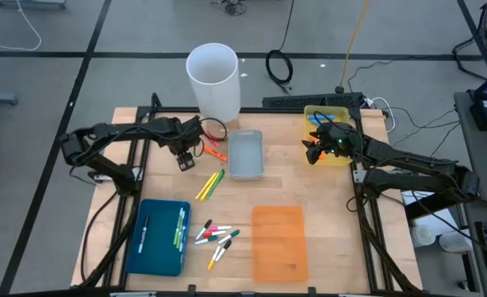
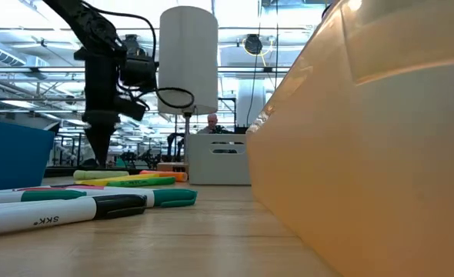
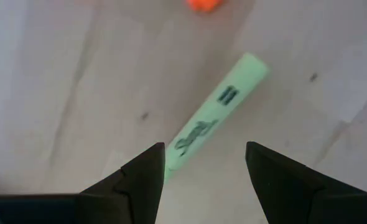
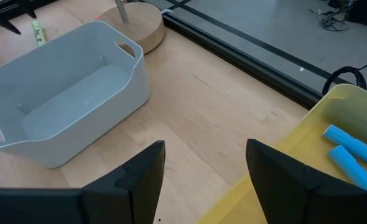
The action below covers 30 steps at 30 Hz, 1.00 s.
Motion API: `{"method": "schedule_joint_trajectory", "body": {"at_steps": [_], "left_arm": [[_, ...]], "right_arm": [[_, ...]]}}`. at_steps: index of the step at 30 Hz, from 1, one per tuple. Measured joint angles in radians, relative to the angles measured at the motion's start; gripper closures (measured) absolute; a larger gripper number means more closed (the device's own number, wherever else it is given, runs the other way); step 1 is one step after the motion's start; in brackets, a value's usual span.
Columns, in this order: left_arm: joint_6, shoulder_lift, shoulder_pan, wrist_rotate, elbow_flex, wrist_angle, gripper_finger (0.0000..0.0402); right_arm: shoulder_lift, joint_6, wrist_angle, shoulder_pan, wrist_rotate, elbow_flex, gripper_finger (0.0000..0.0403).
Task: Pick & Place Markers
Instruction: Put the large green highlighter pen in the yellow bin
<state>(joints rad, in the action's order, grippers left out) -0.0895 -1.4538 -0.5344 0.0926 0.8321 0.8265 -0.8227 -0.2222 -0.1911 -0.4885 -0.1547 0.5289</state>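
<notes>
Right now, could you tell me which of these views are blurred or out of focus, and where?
Left wrist view: soft throughout, the green marker and its lettering smeared. Low view: the orange tray fills the right side as a blurred wall, while the white marker nearby reads clearly. High view: evenly lit and sharp. Right wrist view: the grey bin is crisp.

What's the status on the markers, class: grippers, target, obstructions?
Left gripper open above green marker. Right gripper open, empty, over yellow tray. Nothing blocking the marker.
</notes>
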Motion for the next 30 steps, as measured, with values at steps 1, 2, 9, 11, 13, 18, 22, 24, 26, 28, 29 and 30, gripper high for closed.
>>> {"method": "schedule_joint_trajectory", "body": {"at_steps": [1, 2, 9, 11, 13, 18, 22, 24, 26, 28, 29, 30], "left_arm": [[-0.017, -0.005, 0.001, -0.011, -0.01, -0.012, 0.0172], [-0.036, -0.012, 0.001, -0.019, -0.022, -0.027, 0.0172], [-0.088, -0.114, -0.015, -0.018, -0.106, -0.161, 0.0172], [-0.098, -0.14, -0.017, -0.043, -0.107, -0.169, 0.0172], [-0.102, -0.146, -0.016, -0.062, -0.107, -0.169, 0.0172], [-0.006, -0.101, -0.003, -0.045, -0.119, -0.159, 0.0172], [0.268, -0.029, -0.005, -0.046, -0.107, -0.033, 0.0172], [0.417, 0.007, -0.003, -0.048, -0.104, 0.067, 0.0172], [0.569, 0.035, 0.001, -0.047, -0.103, 0.169, 0.0172], [0.725, 0.049, 0.012, -0.047, -0.109, 0.254, 0.0172], [0.804, 0.056, 0.019, -0.047, -0.114, 0.292, 0.0172], [0.871, 0.06, 0.028, -0.043, -0.119, 0.333, 0.0172]], "right_arm": [[0.0, 0.0, 0.0, 0.0, 0.0, 0.0, 0.0191], [0.0, 0.0, 0.0, 0.0, 0.0, 0.0, 0.0191], [-0.001, 0.0, 0.0, 0.0, 0.0, 0.0, 0.0191], [-0.001, 0.0, 0.0, 0.0, 0.0, 0.0, 0.0191], [-0.001, 0.0, 0.0, 0.0, 0.0, 0.0, 0.0191], [-0.001, 0.0, 0.0, 0.0, 0.0, 0.0, 0.0191], [-0.001, 0.0, 0.0, 0.0, 0.0, 0.0, 0.0191], [-0.001, 0.0, 0.0, 0.0, 0.0, 0.0, 0.0191], [-0.001, 0.0, 0.0, 0.0, 0.0, 0.0, 0.0191], [-0.001, 0.0, 0.0, 0.0, 0.0, 0.0, 0.0191], [-0.001, 0.0, 0.0, 0.0, 0.0, 0.0, 0.0191], [-0.001, 0.0, 0.0, 0.0, 0.0, 0.0, 0.0191]]}}
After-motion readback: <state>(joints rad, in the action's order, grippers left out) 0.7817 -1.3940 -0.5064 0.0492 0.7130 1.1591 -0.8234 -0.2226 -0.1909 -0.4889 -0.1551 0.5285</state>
